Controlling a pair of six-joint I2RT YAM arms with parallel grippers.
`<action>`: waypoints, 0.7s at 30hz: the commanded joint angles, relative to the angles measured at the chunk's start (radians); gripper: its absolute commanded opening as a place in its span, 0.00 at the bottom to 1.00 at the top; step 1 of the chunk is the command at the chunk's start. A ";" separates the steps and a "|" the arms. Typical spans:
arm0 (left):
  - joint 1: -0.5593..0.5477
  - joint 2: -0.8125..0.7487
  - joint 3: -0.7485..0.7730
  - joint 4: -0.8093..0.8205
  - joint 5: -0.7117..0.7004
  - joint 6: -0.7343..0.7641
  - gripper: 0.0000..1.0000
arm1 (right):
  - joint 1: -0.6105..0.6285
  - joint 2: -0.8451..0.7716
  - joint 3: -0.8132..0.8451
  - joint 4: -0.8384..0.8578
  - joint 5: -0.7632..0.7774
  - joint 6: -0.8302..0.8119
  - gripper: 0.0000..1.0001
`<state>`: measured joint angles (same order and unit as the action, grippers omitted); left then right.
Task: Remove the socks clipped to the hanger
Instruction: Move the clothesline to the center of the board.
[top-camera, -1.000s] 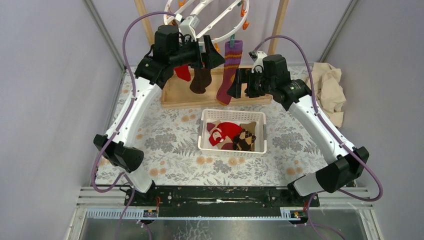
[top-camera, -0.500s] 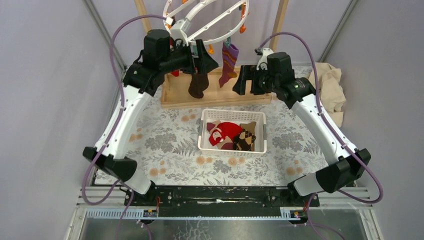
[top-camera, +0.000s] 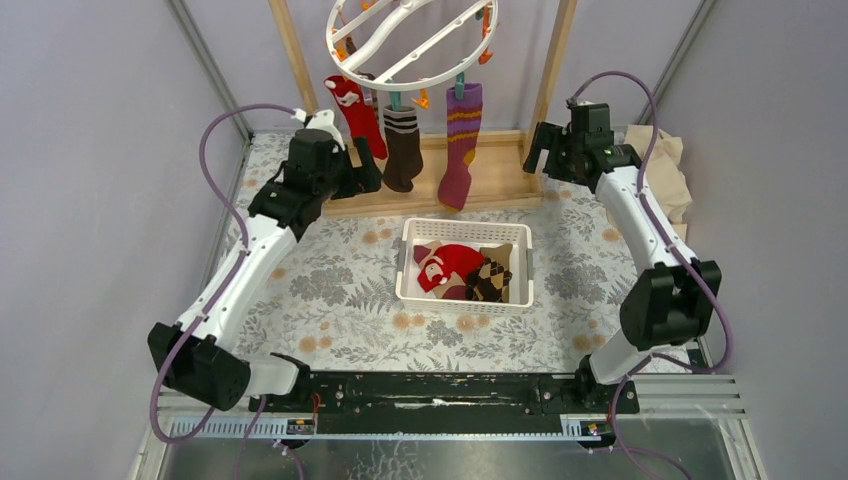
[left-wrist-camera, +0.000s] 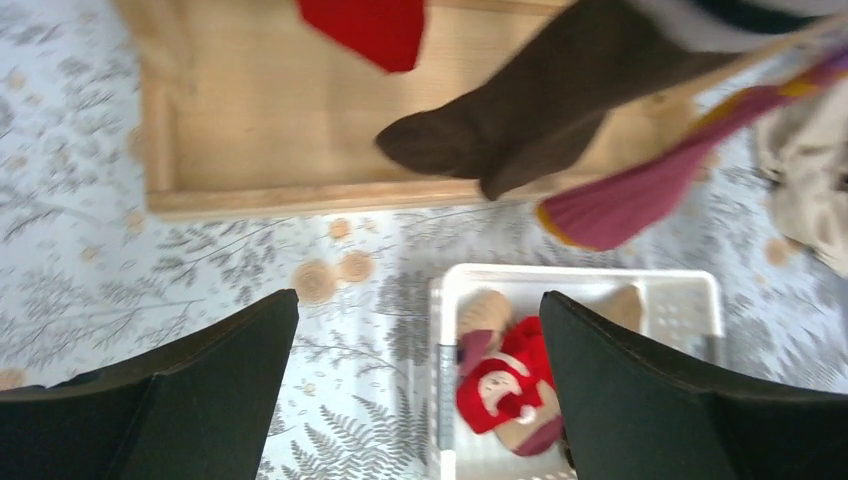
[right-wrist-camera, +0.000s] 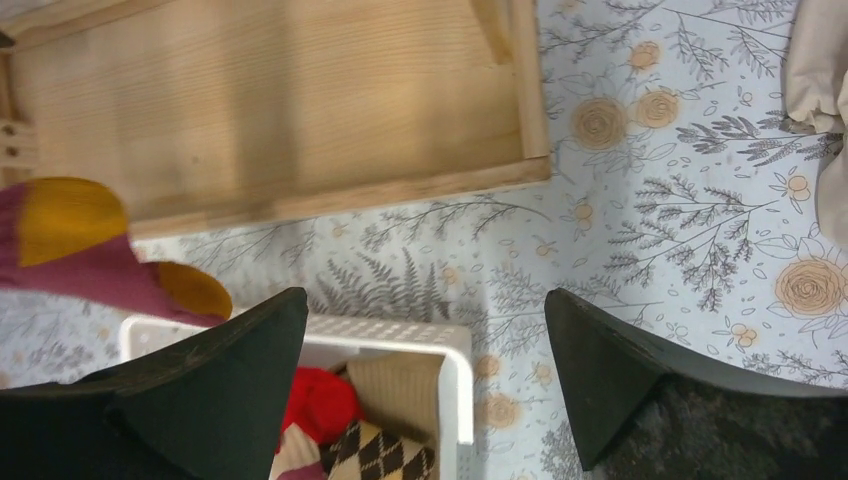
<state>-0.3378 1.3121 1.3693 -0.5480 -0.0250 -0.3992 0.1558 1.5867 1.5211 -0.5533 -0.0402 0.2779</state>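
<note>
The white ring hanger (top-camera: 352, 68) hangs at the top centre with orange and teal clips. At least four socks hang from it: a red one with white figures (top-camera: 359, 112), a brown striped one (top-camera: 403, 150), another partly hidden behind the red one, and a purple-orange striped one (top-camera: 461, 140). My left gripper (top-camera: 366, 178) is open and empty, low and left of the brown sock (left-wrist-camera: 520, 120). My right gripper (top-camera: 540, 150) is open and empty, right of the purple sock (right-wrist-camera: 90, 250). More socks (top-camera: 462, 268) lie in the white basket (top-camera: 405, 270).
A wooden rack frame with a tray base (top-camera: 500, 180) stands behind the basket, its posts rising beside the hanger. A beige cloth (top-camera: 660, 175) lies at the right edge. The table has a floral cover (top-camera: 330, 290).
Both arms have drawn back and down from the hanger, left arm to the left, right arm to the right. The hanger swung back and the socks now hang free.
</note>
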 joint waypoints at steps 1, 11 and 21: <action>0.041 0.030 -0.082 0.170 -0.174 -0.060 0.98 | -0.022 0.070 -0.011 0.094 0.034 0.014 0.94; 0.154 0.237 -0.126 0.293 -0.273 -0.093 0.98 | -0.032 0.291 0.044 0.141 0.187 -0.048 0.90; 0.237 0.425 -0.041 0.304 -0.253 -0.068 0.80 | -0.064 0.453 0.113 0.176 0.160 -0.053 0.83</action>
<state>-0.1207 1.6917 1.2663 -0.3237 -0.2539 -0.4789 0.1043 2.0281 1.5757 -0.4221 0.1123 0.2386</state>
